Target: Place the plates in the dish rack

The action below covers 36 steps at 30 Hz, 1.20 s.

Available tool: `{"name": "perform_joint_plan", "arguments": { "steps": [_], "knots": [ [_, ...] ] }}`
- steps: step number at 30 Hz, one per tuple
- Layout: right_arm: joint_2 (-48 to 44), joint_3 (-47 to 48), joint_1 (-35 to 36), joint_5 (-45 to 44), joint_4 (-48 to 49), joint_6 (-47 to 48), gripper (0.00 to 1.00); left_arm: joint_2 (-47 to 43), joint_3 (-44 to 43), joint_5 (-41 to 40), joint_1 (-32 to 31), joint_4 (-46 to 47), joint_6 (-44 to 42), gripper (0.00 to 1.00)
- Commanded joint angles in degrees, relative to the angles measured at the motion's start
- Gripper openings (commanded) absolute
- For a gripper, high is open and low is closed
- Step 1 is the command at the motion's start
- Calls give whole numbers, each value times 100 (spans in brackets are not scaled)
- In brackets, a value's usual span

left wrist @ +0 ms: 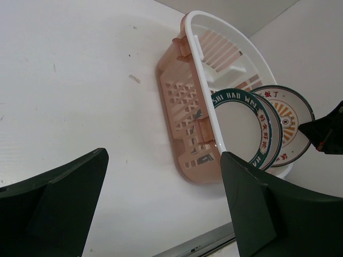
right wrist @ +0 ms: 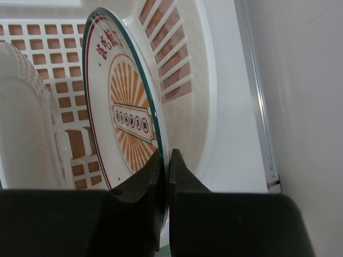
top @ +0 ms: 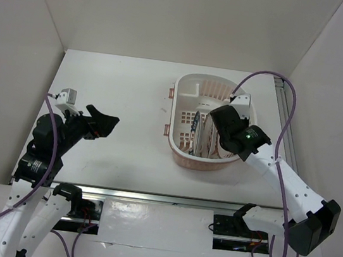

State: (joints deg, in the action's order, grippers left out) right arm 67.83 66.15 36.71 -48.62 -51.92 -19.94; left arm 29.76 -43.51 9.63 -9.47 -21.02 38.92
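Plate [right wrist: 126, 107] rim between right gripper [right wrist: 166, 156] fingertips

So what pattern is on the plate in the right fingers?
The plate has an orange sunburst centre; clearest in the right wrist view.

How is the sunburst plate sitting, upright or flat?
On edge: the sunburst plate stands upright inside the dish rack, rim pinched by the right gripper.

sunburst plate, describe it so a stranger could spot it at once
Find the pale pink dish rack on the table's right. Of the plates standing on edge inside, the sunburst plate is the one the right arm's jaws pinch by the rim. Orange rays fan around its centre, while the teal-rimmed plate beside it is plain white inside.
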Motion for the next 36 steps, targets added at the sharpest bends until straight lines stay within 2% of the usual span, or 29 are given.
{"name": "perform_joint_plan", "arguments": {
  "steps": [1,14,24,28,30,33,36],
  "knots": [
    [-33,-50,-23,-183,455,-124,0,-58,-228,-40,-19,150,-165,100],
    [125,-164,-23,-77,578,-124,1,-58,-228,-93,-19,150,-165,100],
    [178,-287,-23,54,631,-299,17,-58,-228,-145,-19,98,-165,100],
    [178,-287,29,54,631,-352,34,-58,-281,-198,-19,45,-218,100],
    [178,-226,29,54,578,-352,34,-58,-281,-198,-19,45,-218,100],
    [178,-173,29,54,525,-414,41,-58,-281,-198,-19,45,-218,100],
    [178,-173,82,54,472,-475,41,-58,-281,-198,-19,45,-218,100]
  ]
}}
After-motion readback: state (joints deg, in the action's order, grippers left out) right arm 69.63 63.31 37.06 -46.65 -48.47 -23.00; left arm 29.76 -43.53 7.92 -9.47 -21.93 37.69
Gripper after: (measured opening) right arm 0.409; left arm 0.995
